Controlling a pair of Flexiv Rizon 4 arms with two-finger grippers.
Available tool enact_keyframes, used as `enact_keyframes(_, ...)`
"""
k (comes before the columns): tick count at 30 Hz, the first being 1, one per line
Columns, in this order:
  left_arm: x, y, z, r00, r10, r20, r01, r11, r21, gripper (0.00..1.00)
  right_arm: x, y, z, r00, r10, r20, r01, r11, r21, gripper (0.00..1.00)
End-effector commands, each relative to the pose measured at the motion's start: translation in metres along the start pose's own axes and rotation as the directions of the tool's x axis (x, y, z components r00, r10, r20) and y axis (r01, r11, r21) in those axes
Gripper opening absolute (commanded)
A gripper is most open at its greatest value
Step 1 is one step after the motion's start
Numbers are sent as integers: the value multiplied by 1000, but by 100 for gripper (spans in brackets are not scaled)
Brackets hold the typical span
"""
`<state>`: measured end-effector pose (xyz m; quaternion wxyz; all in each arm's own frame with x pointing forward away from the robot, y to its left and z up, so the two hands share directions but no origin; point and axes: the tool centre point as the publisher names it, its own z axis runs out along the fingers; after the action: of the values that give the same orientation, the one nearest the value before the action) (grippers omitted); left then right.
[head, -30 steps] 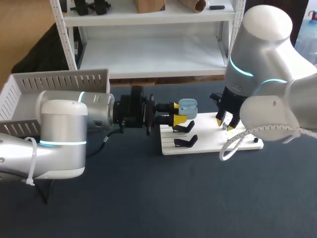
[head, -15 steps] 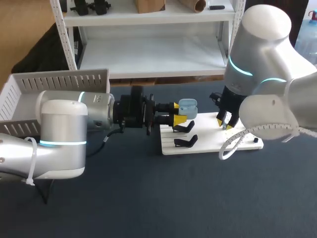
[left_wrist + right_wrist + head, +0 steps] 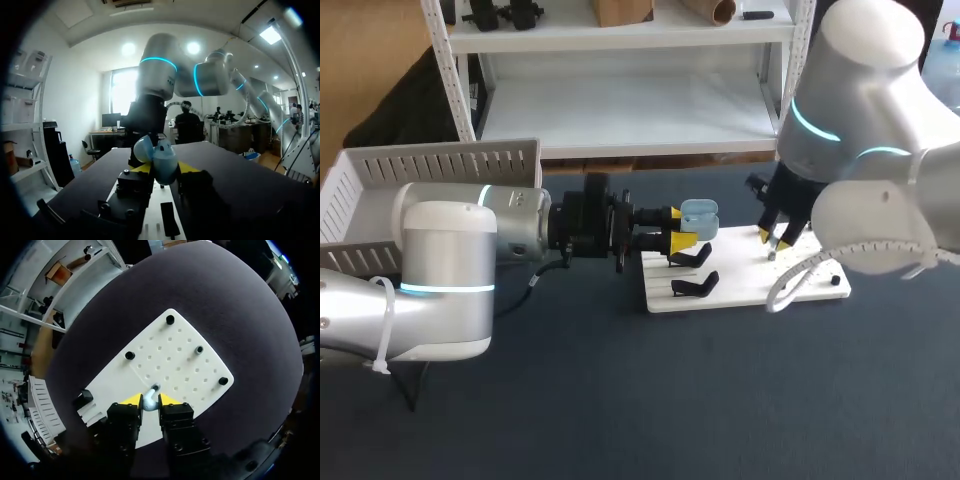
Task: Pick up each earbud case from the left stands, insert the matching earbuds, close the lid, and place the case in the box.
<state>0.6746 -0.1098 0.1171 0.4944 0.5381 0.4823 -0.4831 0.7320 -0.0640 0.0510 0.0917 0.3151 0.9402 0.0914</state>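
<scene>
Gripping left fingers (image 3: 682, 244): we have them clenched on the pale blue earbud case (image 3: 699, 217), its lid open, with the black stands (image 3: 698, 285) just beside them.
Pinching right fingers (image 3: 131, 400): we grasp a white earbud (image 3: 149, 400) between them, just over the white board (image 3: 175, 360) on the counter (image 3: 620, 400).

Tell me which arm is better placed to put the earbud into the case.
Right. The right gripper is shut on the earbud above the white board; the left gripper is shut on the case, holding it nearby.
</scene>
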Motion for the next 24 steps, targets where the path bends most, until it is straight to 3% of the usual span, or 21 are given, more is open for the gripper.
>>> enact_keyframes(1,1,0,0,1000,2,3,-2,1000,-1,0,4,-16,-22,1000,19,17,-19,999,-36,0)
enact_keyframes(6,1,0,0,1000,2,3,-2,1000,-1,0,0,-25,-45,999,49,19,-48,997,-62,0)
enact_keyframes(14,1,0,0,1000,2,3,-2,1000,-1,0,0,-27,-104,998,68,0,-68,992,-107,0)
enact_keyframes(24,1,0,0,1000,2,3,-2,1000,-1,0,44,2,-178,994,-110,-21,104,978,-179,0)
